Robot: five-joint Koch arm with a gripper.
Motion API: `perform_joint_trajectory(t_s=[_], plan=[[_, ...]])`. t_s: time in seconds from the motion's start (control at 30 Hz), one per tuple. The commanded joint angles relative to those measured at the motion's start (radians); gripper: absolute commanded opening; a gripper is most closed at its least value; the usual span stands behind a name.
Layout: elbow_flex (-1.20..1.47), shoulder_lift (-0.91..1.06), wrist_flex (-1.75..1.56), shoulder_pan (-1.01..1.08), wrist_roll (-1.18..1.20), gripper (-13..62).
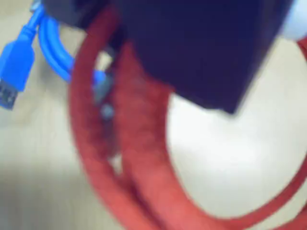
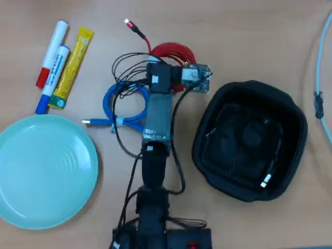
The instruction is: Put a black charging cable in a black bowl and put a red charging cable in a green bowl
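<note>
The red charging cable point(image 2: 175, 52) is held coiled in my gripper above the table at top centre, with one plug lead trailing up-left. In the wrist view it is a large blurred red ring point(image 1: 139, 158) right under the camera. My gripper point(image 2: 174, 70) is closed on the coil's near edge. It shows only as a dark blurred block point(image 1: 201, 52), so its jaws cannot be made out. The black charging cable point(image 2: 265, 181) lies inside the black bowl point(image 2: 207, 155) on the right, a silver plug showing. The green bowl point(image 2: 46, 171) sits at lower left with nothing in it.
A blue coiled cable point(image 2: 124, 106) point(image 1: 53, 52) lies just left of the arm, apart from the red coil. Two markers point(image 2: 52, 52) and a yellow tube point(image 2: 72, 62) lie at top left. A pale cable point(image 2: 317, 67) runs along the right edge.
</note>
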Motion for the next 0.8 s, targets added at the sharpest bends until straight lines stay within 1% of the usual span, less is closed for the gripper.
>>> perform_joint_trajectory(t_s=[0.0,0.2,0.5,0.67,0.77], plan=[[-0.052,0.166,0.057,-0.037,-0.072,-6.7],[-0.052,0.267,0.057,-0.133,-0.247,-6.7],[-0.043,0.302,0.063,-0.466,-0.456,-6.8],[0.058,0.347,0.081,-0.592,-0.459,-6.8],[0.163,0.379,0.078,-0.707,-0.459,-6.7]])
